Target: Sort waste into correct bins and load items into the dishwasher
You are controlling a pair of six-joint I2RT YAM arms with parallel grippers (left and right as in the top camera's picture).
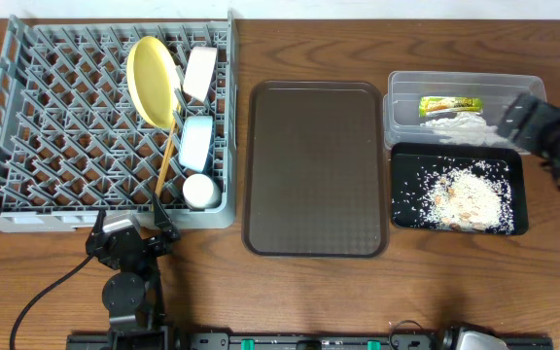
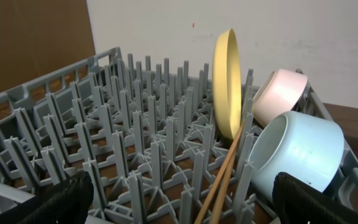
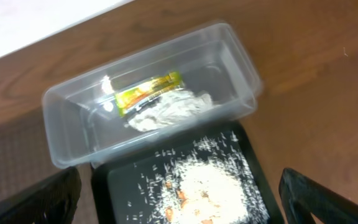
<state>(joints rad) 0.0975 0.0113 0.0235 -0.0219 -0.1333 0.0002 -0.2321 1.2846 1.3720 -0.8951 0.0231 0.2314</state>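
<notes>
Both claws are spread wide, nothing in either. The left claw [image 1: 131, 226] hangs at the near edge of the grey dish rack [image 1: 27, 117]. In the rack, the yellow plate [image 1: 152, 68] stands on edge, with the chopsticks [image 1: 166, 156], white bowl [image 1: 199, 70], light-blue bowl [image 1: 195, 141] and cup [image 1: 200, 190] alongside. The right claw [image 3: 179, 180] hovers over the clear tub [image 3: 61, 99], which holds the wrapper [image 3: 148, 92] and tissue [image 3: 169, 111]. The rice scraps [image 3: 204, 183] lie in the black tray [image 3: 120, 186].

Even bright light, soft shadows, small glare on clear tub [image 3: 166, 48], right wrist view blurred
</notes>
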